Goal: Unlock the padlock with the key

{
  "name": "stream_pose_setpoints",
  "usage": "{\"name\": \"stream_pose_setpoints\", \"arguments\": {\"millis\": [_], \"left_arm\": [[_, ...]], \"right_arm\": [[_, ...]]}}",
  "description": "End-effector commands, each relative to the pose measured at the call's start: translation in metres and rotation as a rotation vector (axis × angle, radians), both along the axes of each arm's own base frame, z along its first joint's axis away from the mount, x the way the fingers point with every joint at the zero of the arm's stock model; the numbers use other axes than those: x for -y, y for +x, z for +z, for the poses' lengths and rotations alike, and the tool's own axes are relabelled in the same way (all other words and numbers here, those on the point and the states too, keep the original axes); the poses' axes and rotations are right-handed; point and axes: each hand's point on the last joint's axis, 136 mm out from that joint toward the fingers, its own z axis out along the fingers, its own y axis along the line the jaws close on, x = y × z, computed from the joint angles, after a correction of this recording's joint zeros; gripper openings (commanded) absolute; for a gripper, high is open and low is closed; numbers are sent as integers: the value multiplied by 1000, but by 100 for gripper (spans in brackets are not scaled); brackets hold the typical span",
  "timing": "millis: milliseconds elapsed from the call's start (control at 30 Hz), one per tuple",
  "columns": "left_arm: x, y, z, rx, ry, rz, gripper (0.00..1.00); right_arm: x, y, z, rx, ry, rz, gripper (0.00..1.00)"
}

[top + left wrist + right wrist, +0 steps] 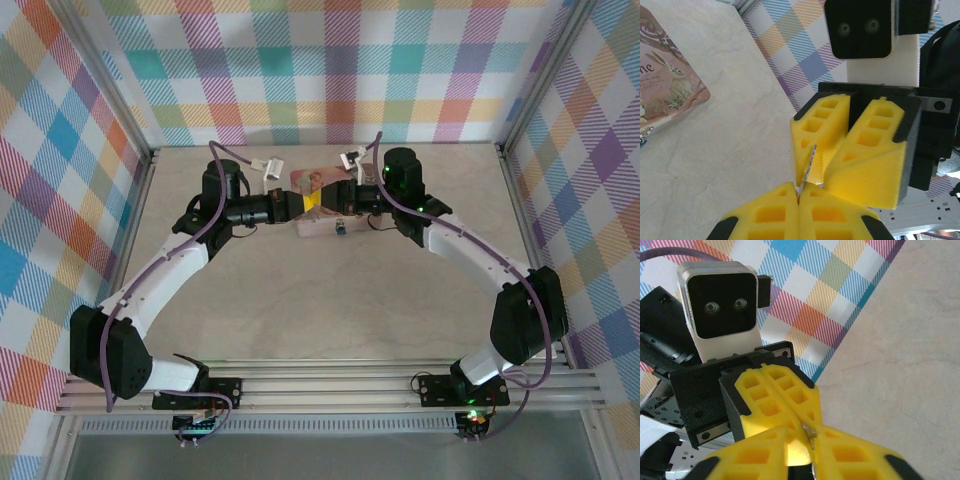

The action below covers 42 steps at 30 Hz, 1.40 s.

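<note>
Left hand [799,196] pinches key, right hand [811,436] closing on it [808,162].

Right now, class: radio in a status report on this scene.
Left fingers shut on key. Right fingers closing in around key's tip, grip unclear. Padlock on latch at tin's front, under the arms, untouched.
</note>
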Motion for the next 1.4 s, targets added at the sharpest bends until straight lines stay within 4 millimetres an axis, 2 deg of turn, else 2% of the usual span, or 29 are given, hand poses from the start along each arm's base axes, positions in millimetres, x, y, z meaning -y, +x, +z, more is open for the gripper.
{"name": "stream_pose_setpoints", "arguments": {"millis": [0,100,233,267,333,367,433,500,633,800,933,1000,1133,1267,1300,1367], "left_arm": [[7,-19,19,61,-7,-69,0],[6,-22,18,62,5,-83,0],[6,-24,19,72,9,-94,0],[6,-24,19,74,10,-94,0],[6,-23,18,73,13,-91,0],[6,-22,18,74,14,-89,0],[6,-22,18,73,14,-90,0],[6,-21,18,73,15,-85,0],[7,-20,19,76,12,-86,0],[6,-18,15,68,24,-78,0],[3,-12,9,34,58,-33,1],[0,-10,10,29,71,-11,13],[-11,-9,7,60,145,39,27],[-21,-11,-5,46,202,56,36],[-19,-13,-4,50,177,39,37],[-12,-17,10,103,87,-5,40]], "right_arm": [[-5,7,7,36,26,0,14],[-7,9,4,24,33,3,4],[-9,13,3,16,49,-3,2],[-9,15,1,5,47,-12,5],[-8,19,0,-9,45,-32,22],[-8,20,-1,-16,45,-38,28],[-8,21,-1,-25,49,-46,30],[-9,22,-1,-27,53,-42,28],[-11,22,-9,-60,57,-29,17],[-12,21,-11,-58,70,-24,0],[-10,17,-7,4,52,-11,0],[-7,13,-5,53,13,1,0],[1,3,0,169,-119,38,0],[11,-4,7,282,-220,64,0],[12,-6,9,304,-231,71,0],[13,-10,12,329,-232,90,0]]}}
